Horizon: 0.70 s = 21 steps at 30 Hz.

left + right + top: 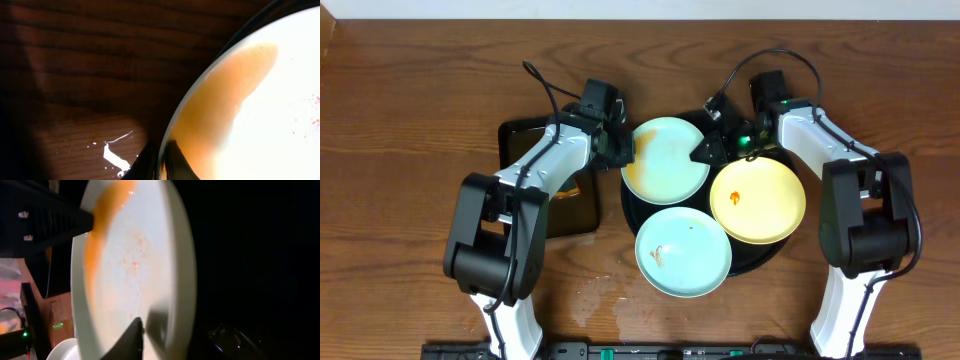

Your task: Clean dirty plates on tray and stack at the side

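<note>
Three plates lie on the round black tray (767, 258). A mint-blue plate (670, 160) at the back left has a broad orange-brown smear on its left side. A pale yellow plate (757, 200) with a small smear is on the right. A second mint-blue plate (683, 252) is in front. My left gripper (626, 150) is shut on the smeared plate's left rim, fingers either side of the rim in the left wrist view (162, 162). My right gripper (706, 150) is closing on the right rim of that plate (135, 265), as the right wrist view (147, 335) shows.
A smaller dark rectangular tray (545, 215) lies on the wooden table under my left arm. Small wet patches (600, 292) sit on the wood near the front edge, and one shows in the left wrist view (114, 156).
</note>
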{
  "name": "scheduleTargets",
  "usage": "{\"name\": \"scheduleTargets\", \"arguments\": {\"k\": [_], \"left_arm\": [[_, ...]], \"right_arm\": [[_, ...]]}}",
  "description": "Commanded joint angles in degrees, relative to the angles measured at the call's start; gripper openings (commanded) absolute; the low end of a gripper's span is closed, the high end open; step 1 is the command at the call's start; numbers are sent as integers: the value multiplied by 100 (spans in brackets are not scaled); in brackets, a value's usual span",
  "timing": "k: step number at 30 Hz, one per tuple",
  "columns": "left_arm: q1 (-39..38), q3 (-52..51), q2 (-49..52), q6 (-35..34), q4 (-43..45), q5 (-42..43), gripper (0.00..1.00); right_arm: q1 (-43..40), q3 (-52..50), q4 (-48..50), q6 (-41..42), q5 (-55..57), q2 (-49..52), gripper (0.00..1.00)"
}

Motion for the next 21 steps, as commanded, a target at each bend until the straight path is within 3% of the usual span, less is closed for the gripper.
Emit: {"name": "scheduleTargets", "arguments": {"k": [1, 3, 4, 12, 16, 21], "left_arm": [[46, -57, 175, 7, -22, -374, 7], [46, -57, 175, 9, -24, -348, 7], [46, -57, 175, 9, -22, -310, 7], [46, -52, 101, 9, -31, -223, 17], [76, 48, -133, 9, -208, -223, 45], [289, 140, -772, 7, -612, -225, 56]], "right_arm": [[245, -2, -9, -129, -549, 103, 17], [219, -2, 20, -92, -514, 101, 3], [205, -2, 35, 17, -463, 101, 1], [59, -2, 24, 546, -291, 98, 1], [48, 15, 4, 708, -291, 66, 1], [83, 66, -31, 955, -293, -85, 1]]}}
